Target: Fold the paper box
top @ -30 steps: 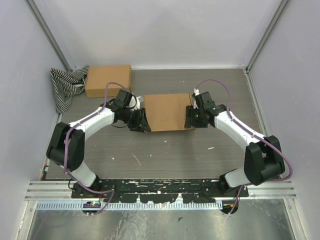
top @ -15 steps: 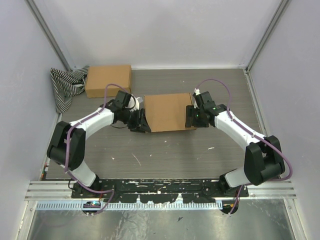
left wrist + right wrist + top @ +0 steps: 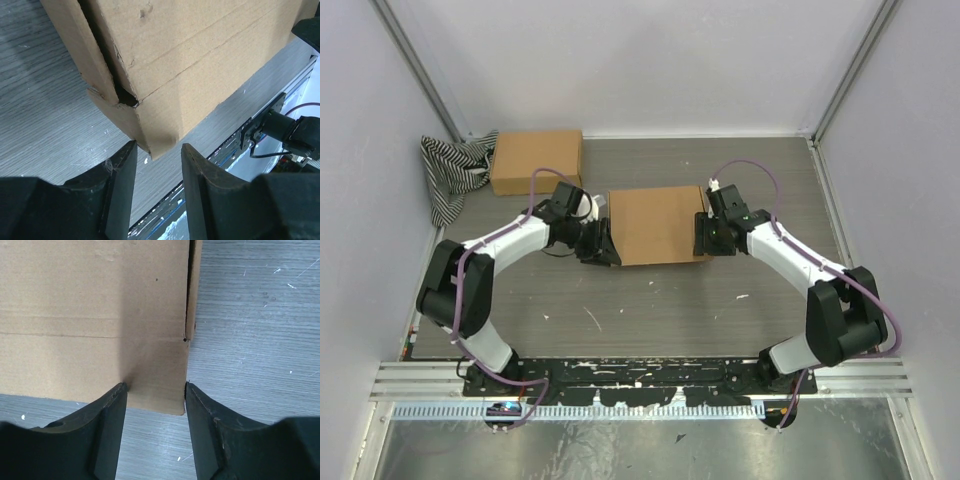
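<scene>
1. A grey wood-grain surface [image 3: 650,300], closed in by pale walls, carries everything. In its far left corner sit a closed brown cardboard carton [image 3: 535,162] and a black-and-white striped cloth [image 3: 448,172], both well apart from the work.
2. The task's thing, a low brown corrugated paper box [image 3: 655,222], lies mid-surface between the 2 arms.
3. The left jaws are at the box's near left corner, parted by a moderate gap. In the wrist view the cardboard corner [image 3: 155,142] pokes toward that gap unclamped, with a small tear showing at the crease.
4. The right jaws are parted about as far and straddle the near right corner [image 3: 170,400]. I cannot tell whether they touch the cardboard.
5. Judged from its look, the box is light, and its panels are stiff but hinge readily along the scored creases. Thin edges and corners would crush or tear under a hard pinch.
6. Being so light, it will likely slide on the smooth surface, so it should be braced from both sides. Any hold is best taken on a flap's edge close to its crease.
</scene>
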Motion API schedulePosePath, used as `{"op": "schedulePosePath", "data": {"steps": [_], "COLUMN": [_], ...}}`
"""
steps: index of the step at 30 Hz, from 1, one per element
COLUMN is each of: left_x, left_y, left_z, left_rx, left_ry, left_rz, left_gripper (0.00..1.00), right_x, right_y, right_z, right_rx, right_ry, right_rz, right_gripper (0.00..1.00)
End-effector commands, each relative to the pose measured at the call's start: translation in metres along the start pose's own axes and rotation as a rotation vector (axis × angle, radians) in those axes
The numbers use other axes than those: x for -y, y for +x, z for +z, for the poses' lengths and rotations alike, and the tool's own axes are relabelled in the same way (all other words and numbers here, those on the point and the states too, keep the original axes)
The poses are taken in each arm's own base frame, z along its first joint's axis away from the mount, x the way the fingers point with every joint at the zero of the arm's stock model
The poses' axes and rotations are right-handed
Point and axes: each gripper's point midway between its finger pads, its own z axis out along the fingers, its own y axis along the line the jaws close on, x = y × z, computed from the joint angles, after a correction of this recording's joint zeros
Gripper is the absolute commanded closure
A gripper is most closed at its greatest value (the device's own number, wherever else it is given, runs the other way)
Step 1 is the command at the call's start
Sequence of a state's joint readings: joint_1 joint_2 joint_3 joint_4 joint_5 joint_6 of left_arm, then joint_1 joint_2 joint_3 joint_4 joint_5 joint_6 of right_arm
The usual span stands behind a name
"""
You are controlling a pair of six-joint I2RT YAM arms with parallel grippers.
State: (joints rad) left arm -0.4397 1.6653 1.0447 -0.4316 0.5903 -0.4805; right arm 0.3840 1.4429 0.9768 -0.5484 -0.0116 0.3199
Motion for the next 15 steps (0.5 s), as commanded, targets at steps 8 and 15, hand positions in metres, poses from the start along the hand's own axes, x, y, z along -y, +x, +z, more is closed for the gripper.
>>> {"op": "schedulePosePath", "data": {"steps": [8, 15], "left_x": [-0.018, -0.036], "left_y": [-0.014, -0.022], "left_z": [0.004, 0.013], "left_rx": [0.047, 0.088], "left_ry": [-0.091, -0.193], "left_rz": [0.010, 0.023], "left_gripper": [0.53, 0.55], "right_x": [0.015, 0.023], "right_y": [-0.005, -0.006], "right_z": [0.026, 0.036], "right_rx": [0.038, 0.068], "right_ry": [0.073, 0.116], "right_rz": [0.027, 0.046], "right_gripper": [0.53, 0.56]}}
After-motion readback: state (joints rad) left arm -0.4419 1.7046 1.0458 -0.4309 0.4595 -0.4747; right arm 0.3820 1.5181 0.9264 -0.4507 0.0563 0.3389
